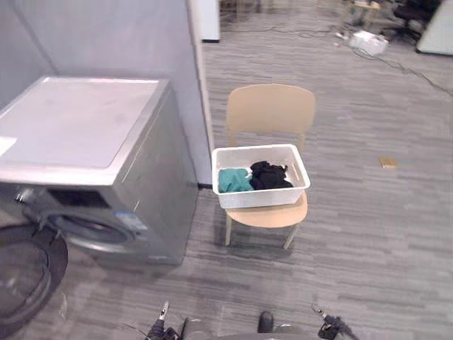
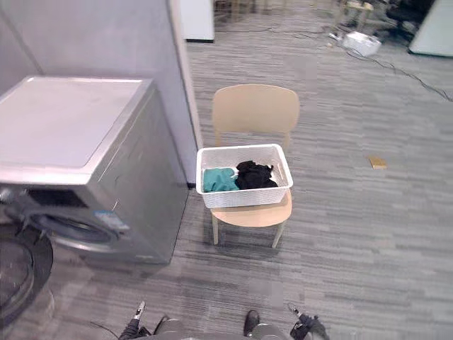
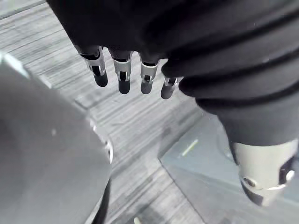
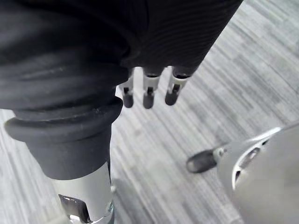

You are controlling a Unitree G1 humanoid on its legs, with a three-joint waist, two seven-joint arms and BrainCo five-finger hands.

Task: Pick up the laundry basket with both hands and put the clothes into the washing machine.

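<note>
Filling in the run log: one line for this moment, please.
laundry basket on chair, clothes inside | washing machine door open | left hand open | right hand open

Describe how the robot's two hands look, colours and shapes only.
The left hand and right hand look alike: slim silver fingers with rounded dark tips, emerging from a black ribbed cover over the back of the hand and wrist. A thicker silver thumb sits apart.
</note>
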